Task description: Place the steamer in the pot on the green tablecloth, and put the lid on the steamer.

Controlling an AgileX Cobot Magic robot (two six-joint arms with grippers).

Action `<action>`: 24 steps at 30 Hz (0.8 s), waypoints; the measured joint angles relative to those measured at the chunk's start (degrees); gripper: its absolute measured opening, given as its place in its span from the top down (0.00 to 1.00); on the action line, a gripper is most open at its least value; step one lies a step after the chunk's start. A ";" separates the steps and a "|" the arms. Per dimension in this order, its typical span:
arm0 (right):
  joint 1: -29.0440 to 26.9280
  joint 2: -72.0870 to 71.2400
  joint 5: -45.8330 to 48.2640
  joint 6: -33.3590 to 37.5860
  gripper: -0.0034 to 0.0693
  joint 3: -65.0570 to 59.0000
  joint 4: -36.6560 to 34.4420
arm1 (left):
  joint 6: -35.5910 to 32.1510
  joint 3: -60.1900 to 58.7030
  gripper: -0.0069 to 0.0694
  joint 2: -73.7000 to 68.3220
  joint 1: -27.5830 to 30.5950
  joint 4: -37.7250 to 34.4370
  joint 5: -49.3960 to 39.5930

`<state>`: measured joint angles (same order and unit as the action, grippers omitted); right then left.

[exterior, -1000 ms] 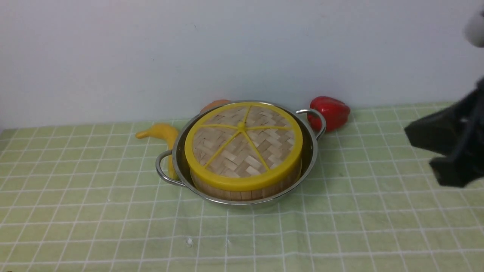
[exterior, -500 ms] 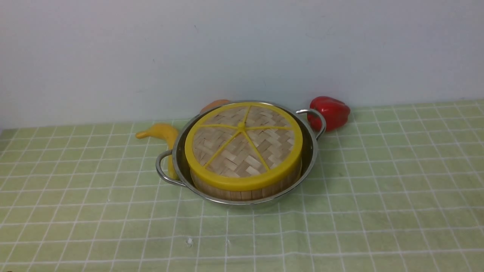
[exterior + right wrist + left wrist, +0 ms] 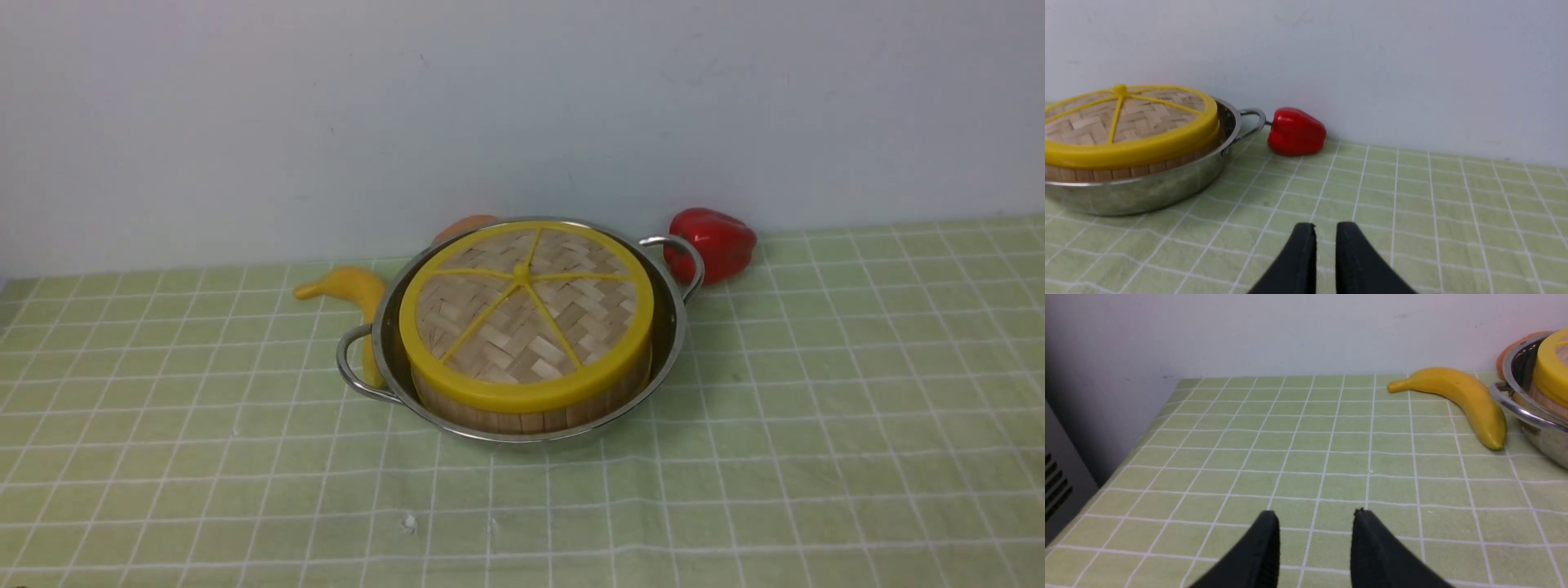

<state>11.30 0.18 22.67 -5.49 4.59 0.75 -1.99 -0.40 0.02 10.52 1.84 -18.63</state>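
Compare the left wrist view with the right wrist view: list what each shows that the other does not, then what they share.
Only the left wrist view: the banana, an orange object behind the pot, a dark vented panel beside the table, and the left gripper, open and empty.

Only the right wrist view: the red pepper, the lid's woven top with its centre knob, and the right gripper, with a narrow gap and empty.

Both: the pot, the steamer in it, the lid on top, the green tablecloth and the wall.
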 joint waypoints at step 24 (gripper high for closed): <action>0.00 0.00 -3.06 -1.53 0.72 -5.08 -0.20 | 0.00 0.00 0.59 0.00 0.00 0.00 -0.01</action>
<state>11.30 0.18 19.61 -7.02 -0.48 0.55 -1.99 -0.40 0.02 10.52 1.84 -18.64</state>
